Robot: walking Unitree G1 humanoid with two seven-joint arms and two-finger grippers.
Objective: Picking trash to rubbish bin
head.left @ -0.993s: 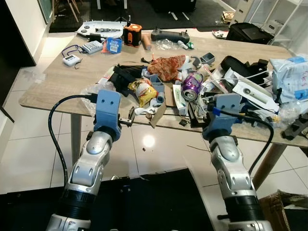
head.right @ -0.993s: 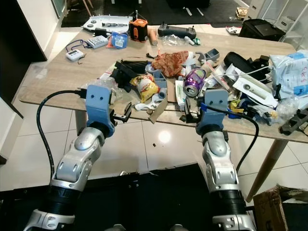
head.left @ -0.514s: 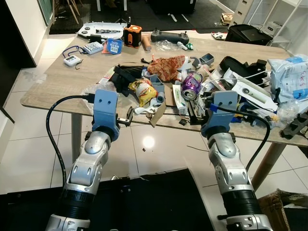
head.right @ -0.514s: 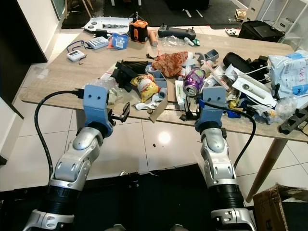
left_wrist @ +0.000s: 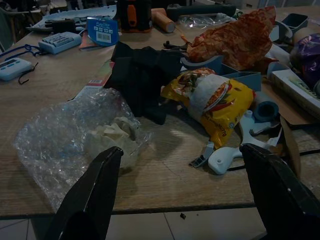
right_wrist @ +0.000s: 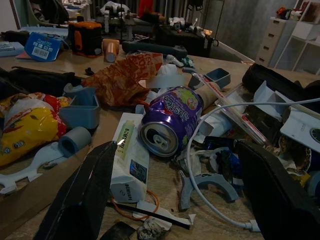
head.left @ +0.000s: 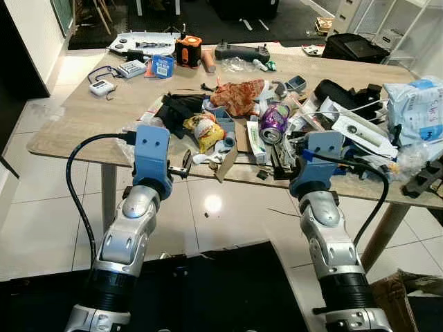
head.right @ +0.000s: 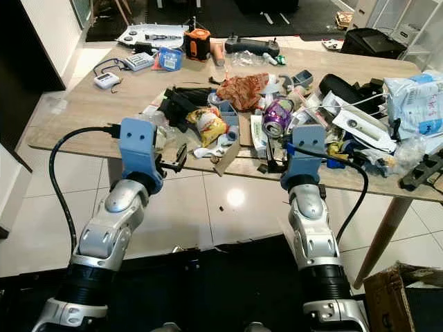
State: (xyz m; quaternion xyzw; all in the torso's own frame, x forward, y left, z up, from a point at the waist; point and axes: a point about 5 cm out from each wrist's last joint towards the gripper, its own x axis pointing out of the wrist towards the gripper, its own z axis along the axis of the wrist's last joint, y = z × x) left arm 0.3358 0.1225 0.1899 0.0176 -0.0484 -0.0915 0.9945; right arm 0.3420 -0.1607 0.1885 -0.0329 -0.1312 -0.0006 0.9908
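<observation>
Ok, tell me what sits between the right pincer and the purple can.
Little blocks it: the right pincer, open, faces the purple can directly. A white cable loops in front, and a white carton lies beside it.

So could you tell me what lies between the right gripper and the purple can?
In the right wrist view, a white carton lies flat between the open right gripper and the purple can.

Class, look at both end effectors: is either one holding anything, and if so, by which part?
Nothing is held. The left end effector and the right end effector are both open at the table edge, with trash ahead of them.
</observation>
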